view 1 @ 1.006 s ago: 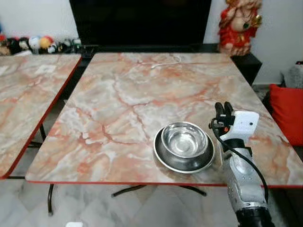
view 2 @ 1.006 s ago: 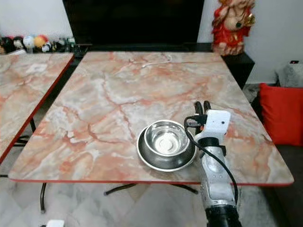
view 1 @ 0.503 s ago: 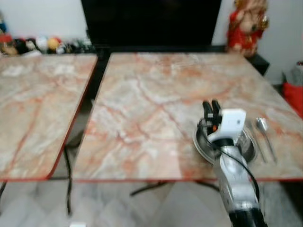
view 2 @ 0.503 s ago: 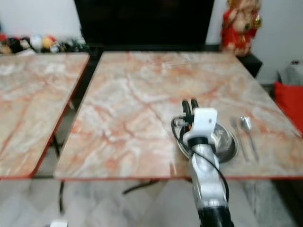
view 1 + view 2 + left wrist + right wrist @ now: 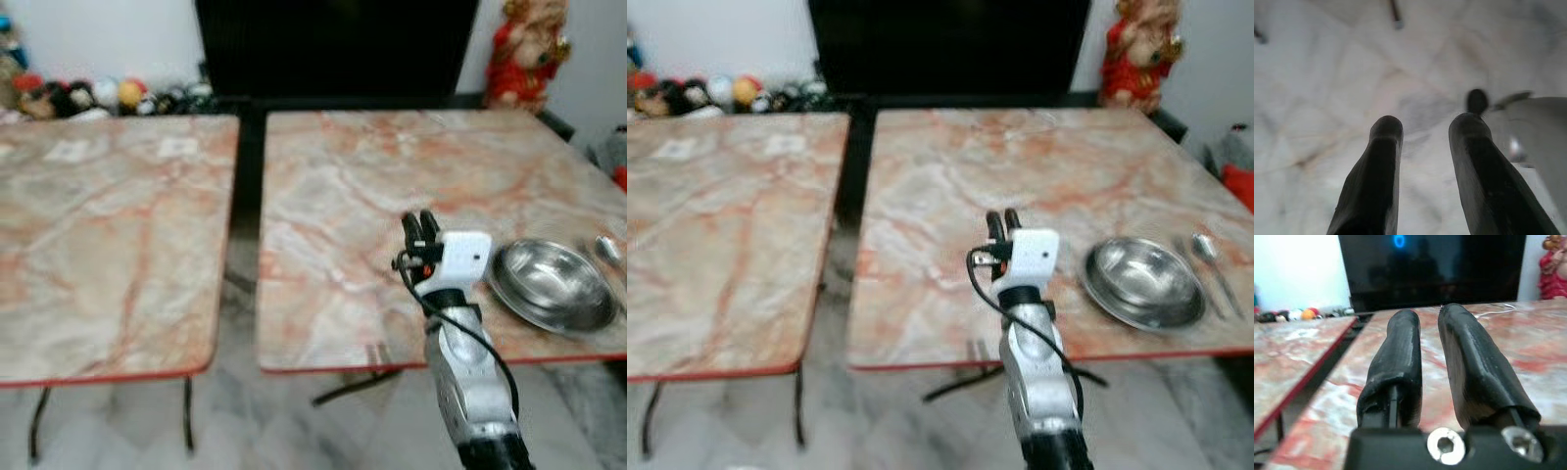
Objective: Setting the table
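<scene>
A steel bowl (image 5: 1143,277) sits in a steel plate (image 5: 1114,304) near the front right corner of the right marble table (image 5: 1019,166). A spoon (image 5: 1205,247) and a second utensil (image 5: 1187,257) lie just right of the plate. My right gripper (image 5: 1002,223) is raised over the table's front edge, left of the bowl and apart from it. Its fingers (image 5: 1400,347) are slightly apart with nothing between them. My left gripper (image 5: 1427,122) hangs open over the pale marble floor.
A second marble table (image 5: 715,215) stands to the left, with a narrow gap (image 5: 847,196) between the two. Behind them are a dark TV screen (image 5: 950,44), a red figurine (image 5: 1141,49) and a row of small toys (image 5: 715,93).
The camera has swung left, so the bowl and plate now sit at the picture's right and more of the left table shows. My right gripper went from the bowl's right side to its left.
</scene>
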You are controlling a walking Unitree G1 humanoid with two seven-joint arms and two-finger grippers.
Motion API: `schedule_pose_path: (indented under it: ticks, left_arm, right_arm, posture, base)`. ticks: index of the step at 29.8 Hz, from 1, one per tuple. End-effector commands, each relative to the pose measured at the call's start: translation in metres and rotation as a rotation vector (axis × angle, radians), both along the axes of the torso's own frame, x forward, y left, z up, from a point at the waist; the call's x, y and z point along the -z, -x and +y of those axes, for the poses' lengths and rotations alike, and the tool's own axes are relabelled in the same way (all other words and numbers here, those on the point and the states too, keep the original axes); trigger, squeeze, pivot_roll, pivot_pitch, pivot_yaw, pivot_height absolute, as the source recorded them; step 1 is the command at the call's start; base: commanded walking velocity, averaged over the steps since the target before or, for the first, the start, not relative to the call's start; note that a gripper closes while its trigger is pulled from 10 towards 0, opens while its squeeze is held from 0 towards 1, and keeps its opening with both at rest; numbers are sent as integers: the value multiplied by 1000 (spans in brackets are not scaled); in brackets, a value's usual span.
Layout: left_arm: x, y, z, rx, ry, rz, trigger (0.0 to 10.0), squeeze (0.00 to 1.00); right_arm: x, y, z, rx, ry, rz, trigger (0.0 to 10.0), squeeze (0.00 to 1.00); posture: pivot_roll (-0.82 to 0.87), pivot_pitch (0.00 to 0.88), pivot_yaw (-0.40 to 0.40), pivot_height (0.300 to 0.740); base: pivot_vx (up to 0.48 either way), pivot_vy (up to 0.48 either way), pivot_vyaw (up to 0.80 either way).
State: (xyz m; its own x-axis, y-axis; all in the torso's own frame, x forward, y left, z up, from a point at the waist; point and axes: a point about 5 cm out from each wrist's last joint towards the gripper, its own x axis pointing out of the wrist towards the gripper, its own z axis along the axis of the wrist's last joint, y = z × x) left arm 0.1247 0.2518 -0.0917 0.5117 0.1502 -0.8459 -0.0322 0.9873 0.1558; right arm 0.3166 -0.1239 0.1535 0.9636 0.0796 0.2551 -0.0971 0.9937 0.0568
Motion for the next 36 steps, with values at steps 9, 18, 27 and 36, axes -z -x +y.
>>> schedule_pose_path:
  ticks: [9, 18, 27, 36]
  left_arm:
    - [2, -8, -15, -3, 30, -12, 10000, 0]
    - [-2, -8, -4, -11, 22, -22, 10000, 0]
    - [-3, -8, -1, -16, 23, -28, 10000, 0]
    - [2, -18, -29, 5, 47, -37, 10000, 0]
  right_arm:
    - [3, 1, -6, 18, -12, 17, 10000, 1000]
    - [2, 0, -1, 8, -1, 18, 10000, 0]
    - [1, -2, 1, 2, 3, 16, 10000, 0]
    - [-1, -2, 3, -3, -1, 9, 10000, 0]
  posture:
    - [-101, 0, 10, 740]
    - [-98, 0, 22, 740]
    - [-94, 0, 23, 740]
    - [-89, 0, 23, 740]
  base:
    - [0, 480, 0]
    - [0, 480, 0]
    - [0, 480, 0]
    - [0, 480, 491]
